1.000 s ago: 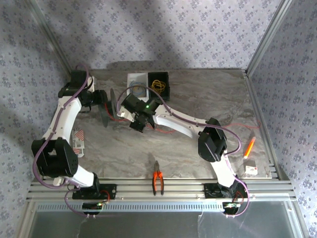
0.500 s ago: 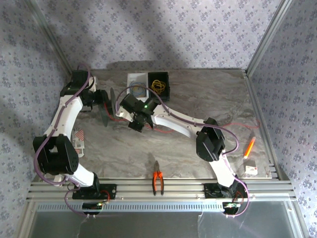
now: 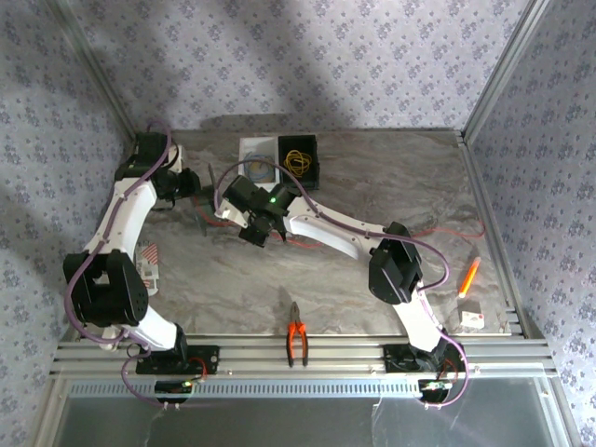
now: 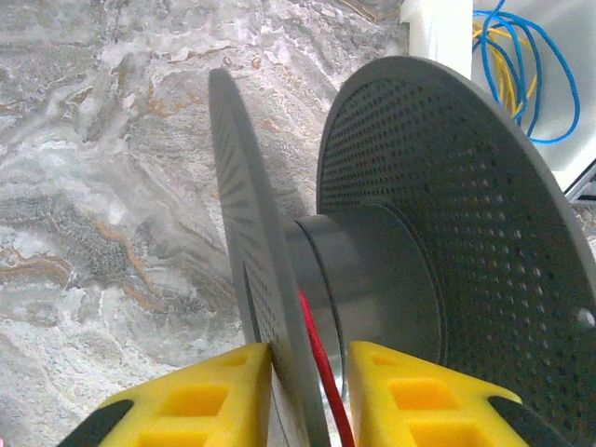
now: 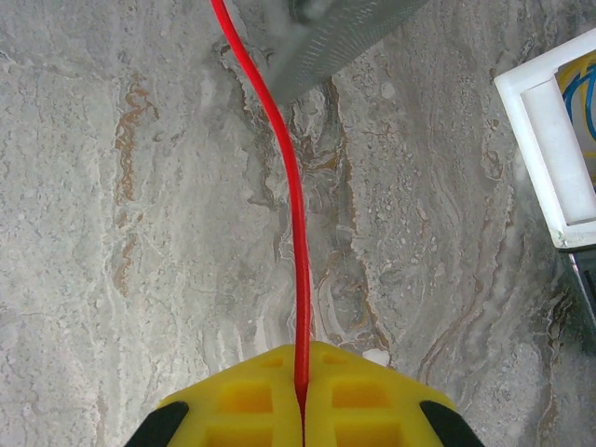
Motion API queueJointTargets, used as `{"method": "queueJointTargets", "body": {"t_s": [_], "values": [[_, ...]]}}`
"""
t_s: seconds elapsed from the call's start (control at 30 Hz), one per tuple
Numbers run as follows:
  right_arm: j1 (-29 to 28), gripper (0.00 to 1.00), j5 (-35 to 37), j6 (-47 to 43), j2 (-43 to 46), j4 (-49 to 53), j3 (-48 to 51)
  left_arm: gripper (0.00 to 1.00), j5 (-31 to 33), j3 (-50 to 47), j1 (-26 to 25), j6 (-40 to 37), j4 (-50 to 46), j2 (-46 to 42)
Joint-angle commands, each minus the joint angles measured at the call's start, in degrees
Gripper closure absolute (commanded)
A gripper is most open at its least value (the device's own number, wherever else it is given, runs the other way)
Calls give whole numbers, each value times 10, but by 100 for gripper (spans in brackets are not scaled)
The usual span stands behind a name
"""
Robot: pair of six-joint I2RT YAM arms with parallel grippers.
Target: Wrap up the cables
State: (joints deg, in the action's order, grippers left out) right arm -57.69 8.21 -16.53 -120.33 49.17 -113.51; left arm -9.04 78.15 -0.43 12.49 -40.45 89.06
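Note:
The grey spool [image 4: 447,214] stands on edge above the table, its two perforated flanges side by side. My left gripper [image 4: 309,352] is closing on the nearer flange, with the red wire [image 4: 317,340] running between its yellow fingers beside the hub. From above, the left gripper [image 3: 193,196] and spool [image 3: 199,214] sit at the back left. My right gripper [image 5: 303,372] is shut on the red wire [image 5: 296,242], which rises straight to the spool's edge [image 5: 326,37]. Seen from above, the right gripper [image 3: 255,231] is just right of the spool. The slack wire [image 3: 456,230] trails to the right.
A black box with a yellow wire coil [image 3: 300,160] and a white tray [image 3: 259,156] stand at the back. Orange-handled pliers [image 3: 297,340] lie at the front edge. An orange marker [image 3: 469,276] and a small white item [image 3: 472,319] lie at the right.
The left arm has turned the spool, so it looks thinner from above. The right gripper has shifted slightly left and back with the wire.

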Motion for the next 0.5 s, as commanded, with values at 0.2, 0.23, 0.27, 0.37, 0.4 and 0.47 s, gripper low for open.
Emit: {"method": "queueJointTargets", "body": {"t_s": [0.2,0.23,0.27,0.37,0.4,0.47], "values": [[-4,100,1,0,-6,9,-3,87,10,-7,-3,-9,-12,14],[-4,100,0,1,-5,8,-1,89,11,-7,-3,-9,-12,16],[-4,100,-3,2,-5,7,1,93,13,-7,-4,-10,-13,18],[-4,100,-6,4,-3,4,6,100,19,-5,-5,-12,-16,25],[-4,100,-7,4,-3,3,7,100,21,-4,-7,-14,-18,27],[-4,100,-10,6,-3,0,11,100,28,-2,-10,-17,-22,33]]}}
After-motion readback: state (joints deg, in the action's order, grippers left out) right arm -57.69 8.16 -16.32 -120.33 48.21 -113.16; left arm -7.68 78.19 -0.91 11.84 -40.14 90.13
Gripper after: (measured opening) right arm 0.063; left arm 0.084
